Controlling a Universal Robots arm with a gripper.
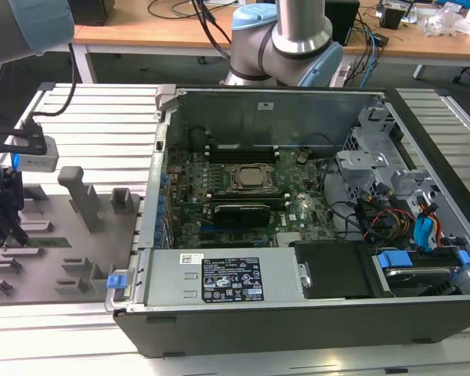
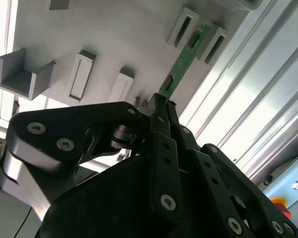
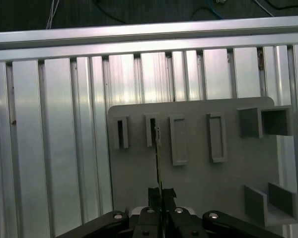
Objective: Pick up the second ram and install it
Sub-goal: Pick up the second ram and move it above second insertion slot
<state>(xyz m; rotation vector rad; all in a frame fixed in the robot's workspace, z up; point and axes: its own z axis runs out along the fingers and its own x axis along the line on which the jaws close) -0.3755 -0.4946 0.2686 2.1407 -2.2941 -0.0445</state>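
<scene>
Hand clamped on the second ram at the grey tray

In the second wrist view the hand (image 2: 160,103) has its fingers (image 2: 161,144) closed tight on the near end of the second ram (image 2: 186,54). The green strip stands on edge and runs straight out from the fingertips, its far end between two raised slotted blocks of the grey tray (image 2: 114,34). The tray lies on the ribbed metal tabletop (image 3: 54,148), right beside the open computer case (image 1: 219,329).
</scene>
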